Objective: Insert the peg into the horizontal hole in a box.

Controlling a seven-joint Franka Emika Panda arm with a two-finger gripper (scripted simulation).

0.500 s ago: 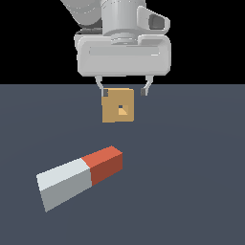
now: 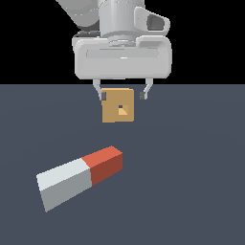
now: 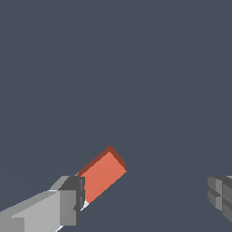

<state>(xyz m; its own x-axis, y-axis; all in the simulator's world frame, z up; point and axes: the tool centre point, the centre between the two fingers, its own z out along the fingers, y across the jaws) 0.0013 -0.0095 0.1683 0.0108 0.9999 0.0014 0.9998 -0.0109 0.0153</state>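
The peg (image 2: 81, 176) lies flat on the dark floor, with its white-grey half toward the exterior view's left and its red-orange half toward the right. The tan box (image 2: 117, 106) stands farther back, and its small square hole (image 2: 121, 110) faces the camera. My gripper (image 2: 123, 94) hangs open and empty above the floor. In the exterior view its left fingertip shows in front of the box's upper left corner, and the right one is clear of the box, to its right. In the wrist view the peg's red end (image 3: 102, 174) shows beside one finger (image 3: 69, 203) of the open gripper (image 3: 145, 199). The box is out of the wrist view.
The floor (image 2: 191, 191) is a plain dark blue-grey surface, and nothing else stands on it. The background beyond its far edge is black.
The gripper has come down slightly and looks a little larger. The peg and the box have not moved.
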